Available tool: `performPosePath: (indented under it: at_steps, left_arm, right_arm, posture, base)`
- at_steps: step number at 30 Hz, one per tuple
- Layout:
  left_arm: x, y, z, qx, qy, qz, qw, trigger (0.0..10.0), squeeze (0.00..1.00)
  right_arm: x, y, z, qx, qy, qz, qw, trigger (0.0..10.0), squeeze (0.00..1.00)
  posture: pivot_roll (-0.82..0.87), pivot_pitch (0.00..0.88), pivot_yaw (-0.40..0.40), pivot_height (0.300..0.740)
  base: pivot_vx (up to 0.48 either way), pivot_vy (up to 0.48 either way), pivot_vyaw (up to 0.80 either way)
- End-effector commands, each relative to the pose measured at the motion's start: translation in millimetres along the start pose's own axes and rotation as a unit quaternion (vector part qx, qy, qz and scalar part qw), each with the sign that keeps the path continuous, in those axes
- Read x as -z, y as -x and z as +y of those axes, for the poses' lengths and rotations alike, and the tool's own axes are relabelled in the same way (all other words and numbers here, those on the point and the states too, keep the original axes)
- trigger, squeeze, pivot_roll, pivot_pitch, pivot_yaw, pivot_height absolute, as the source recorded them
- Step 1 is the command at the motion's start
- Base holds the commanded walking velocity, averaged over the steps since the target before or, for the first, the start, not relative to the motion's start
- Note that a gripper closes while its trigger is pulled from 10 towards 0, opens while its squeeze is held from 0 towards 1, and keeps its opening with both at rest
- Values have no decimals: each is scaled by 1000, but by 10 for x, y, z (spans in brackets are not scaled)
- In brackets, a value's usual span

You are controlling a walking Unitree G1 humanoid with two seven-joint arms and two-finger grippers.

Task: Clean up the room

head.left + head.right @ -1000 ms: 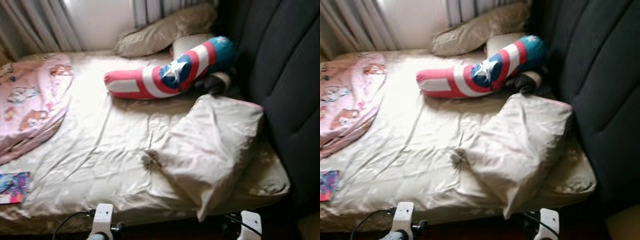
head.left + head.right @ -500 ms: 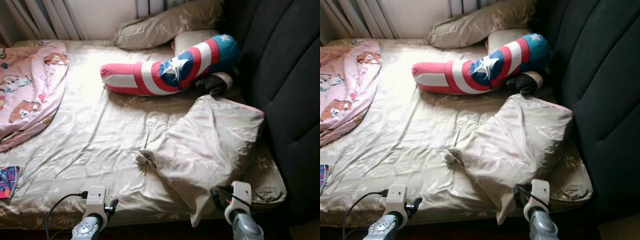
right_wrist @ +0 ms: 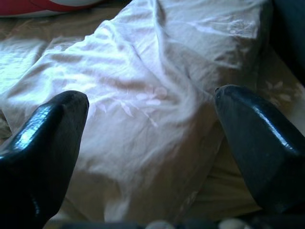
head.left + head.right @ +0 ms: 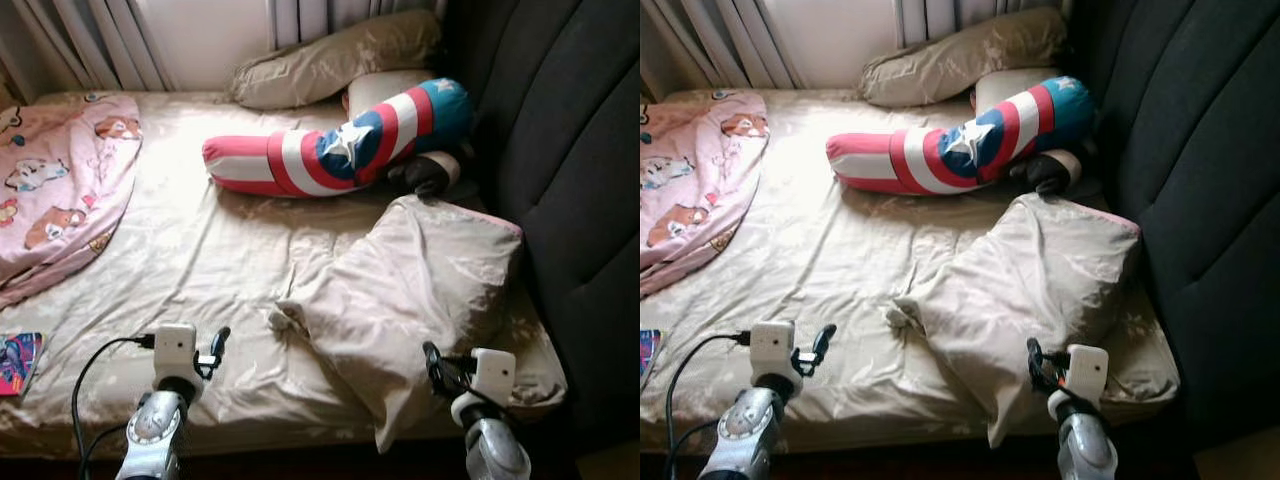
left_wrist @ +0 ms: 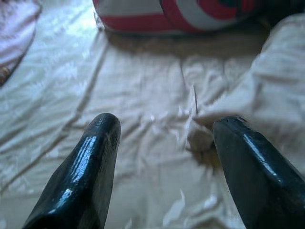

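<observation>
Left eye view, for your record: bed (image 4: 200, 270) under a creased beige sheet, dark padded headboard (image 4: 570, 150) on the robot's right, curtains (image 4: 90, 40) at the far side.
- Beige pillow (image 4: 420, 290), lying askew near the headboard, one corner over the bed's near edge.
- Red, white and blue bolster (image 4: 330, 150) with a white star, beyond that pillow; a second beige pillow (image 4: 330, 65) behind it.
- Pink cartoon-print blanket (image 4: 60, 190), far left.
- Colourful booklet (image 4: 18, 362) at the left near edge; you cannot read its print.
- Left gripper (image 4: 212, 350), over the sheet; jaws wide, empty.
- Right gripper (image 4: 436, 368), at the askew pillow's near end; jaws wide, empty.

Right wrist view gives you that pillow's faint floral print close up.
</observation>
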State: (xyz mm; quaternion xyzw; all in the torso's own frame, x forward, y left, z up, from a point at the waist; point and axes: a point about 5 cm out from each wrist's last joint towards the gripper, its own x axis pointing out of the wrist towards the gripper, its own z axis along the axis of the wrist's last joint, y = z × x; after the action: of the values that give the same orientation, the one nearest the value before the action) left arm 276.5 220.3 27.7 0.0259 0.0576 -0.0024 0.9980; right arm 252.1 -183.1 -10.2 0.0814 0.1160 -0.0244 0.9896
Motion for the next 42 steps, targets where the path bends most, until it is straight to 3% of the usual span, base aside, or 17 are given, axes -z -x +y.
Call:
performPosePath:
  at_steps: [1, 9, 16, 24, 34, 42]
  left_arm:
    - [6, 19, -1, 8, -7, -4, 1000, 10000, 0]
    - [-94, 1, -106, 12, 22, -32, 999, 10000, 0]
    - [-164, -52, -131, 7, 29, -38, 999, 10000, 0]
    - [-198, -64, -146, 13, 27, -38, 999, 10000, 0]
    - [-215, -97, -193, 33, 22, -33, 999, 10000, 0]
    - [-227, -99, -205, 48, 19, -26, 998, 10000, 0]
  right_arm:
    - [-83, -29, 12, -4, -7, -24, 1000, 10000, 0]
    - [-107, -21, 23, 1, -23, -32, 999, 10000, 0]
    - [-110, -32, 65, -9, -3, -27, 1000, 10000, 0]
    - [-29, 13, 94, -23, -20, -6, 1000, 10000, 0]
    - [-110, -33, 23, 10, -30, -19, 999, 10000, 0]
    - [-96, -50, -8, 46, -41, -9, 998, 10000, 0]
  posture:
    - [-7, 41, -17, 738]
    - [-20, 48, -22, 738]
    - [-23, 97, -34, 738]
    - [-23, 122, -38, 738]
    - [-25, 136, -37, 738]
    - [-11, 136, -38, 738]
  base:
    - [0, 0, 0]
    - [0, 0, 0]
    - [0, 0, 331]
    - [318, 0, 100]
    - [332, 0, 0]
    - [0, 0, -355]
